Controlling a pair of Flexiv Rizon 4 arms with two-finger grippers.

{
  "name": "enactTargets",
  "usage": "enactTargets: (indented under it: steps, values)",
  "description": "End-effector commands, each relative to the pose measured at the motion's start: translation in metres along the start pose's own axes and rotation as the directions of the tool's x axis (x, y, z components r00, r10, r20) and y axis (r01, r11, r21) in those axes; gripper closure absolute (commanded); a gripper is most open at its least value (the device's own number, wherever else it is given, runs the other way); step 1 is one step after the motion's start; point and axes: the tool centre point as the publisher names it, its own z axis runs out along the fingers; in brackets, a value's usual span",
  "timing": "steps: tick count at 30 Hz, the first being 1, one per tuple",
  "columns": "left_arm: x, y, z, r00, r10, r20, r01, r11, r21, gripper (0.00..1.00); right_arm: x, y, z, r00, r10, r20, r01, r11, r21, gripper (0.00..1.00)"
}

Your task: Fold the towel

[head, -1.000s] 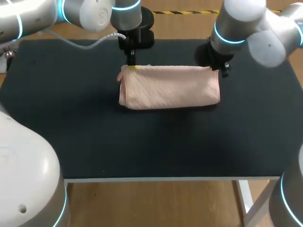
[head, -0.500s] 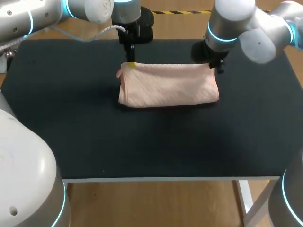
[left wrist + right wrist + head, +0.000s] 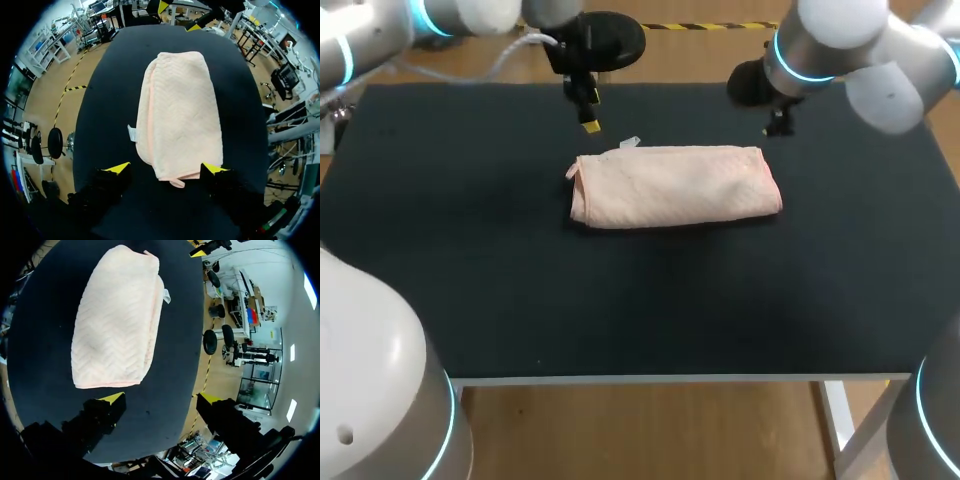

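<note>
Towel [image 3: 675,187] first: you have it lying flat on the black table [image 3: 470,260], toward the far side and near the middle, folded into a long pale pink rectangle with its long sides running left to right. Its left end shows stacked layers and a small corner poking out, while its right end looks rounder. A small white tag [image 3: 630,142] sticks out from the far long edge, near the left end.

Your left gripper [image 3: 590,122] hangs beyond the towel's far left corner, apart from the cloth. In the left wrist view that gripper [image 3: 165,169] has its yellow-tipped fingers spread wide with nothing gripped. The towel [image 3: 180,112] stretches away ahead of it, and the tag [image 3: 132,134] lies beside the long edge.

Your right gripper [image 3: 777,125] sits beyond the far right corner, also apart from the towel. From its own wrist view the gripper [image 3: 161,398] is likewise spread, holding nothing, with the towel [image 3: 117,320] ahead of the fingers and the tag [image 3: 166,296] at its far end.

Each wrist view catches the other arm's yellow tips past the towel's far end.

A white cable [image 3: 510,60] loops along your left arm above the table's far left part. Large white arm housings with blue light rings fill the near left corner [image 3: 370,350] and near right corner [image 3: 930,420] of the head view, covering part of the table's front edge there.
</note>
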Motion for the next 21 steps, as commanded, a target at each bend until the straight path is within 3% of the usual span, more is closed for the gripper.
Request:
enactTargets:
  steps: [1, 4, 11, 15, 19, 21]
  values:
    - [0.038, 0.021, -0.019, 0.994, 0.006, 0.107, -0.026, 0.982, 0.187, 0.0, 0.007, -0.007, -0.017, 1.0, -0.008, 0.011, 0.008, 1.0, -0.014, 0.0]
    - [0.045, 0.024, -0.02, 0.996, 0.005, 0.086, -0.022, 0.98, 0.199, 0.0, 0.008, -0.006, -0.021, 1.0, -0.01, 0.013, 0.01, 1.0, -0.015, 0.0]
    - [0.053, 0.035, -0.025, 0.999, -0.038, 0.017, 0.029, 0.93, 0.366, 0.0, 0.009, -0.001, -0.03, 1.0, 0.008, 0.02, -0.007, 1.0, -0.025, 0.0]
    - [0.06, 0.039, -0.022, 1.0, -0.019, 0.016, 0.011, 0.914, 0.405, 0.0, 0.012, 0.0, -0.034, 1.0, 0.018, 0.014, -0.017, 0.999, -0.028, 0.0]
    - [0.063, 0.039, -0.014, 0.999, 0.01, -0.033, 0.002, 0.938, 0.346, 0.0, 0.017, 0.001, -0.038, 1.0, -0.009, -0.004, 0.009, 1.0, -0.03, 0.0]
    - [0.061, 0.031, -0.008, 0.996, 0.068, -0.05, -0.058, 0.981, 0.187, 0.0, 0.02, 0.003, -0.043, 0.991, -0.131, -0.001, 0.131, 0.99, -0.044, 0.0]
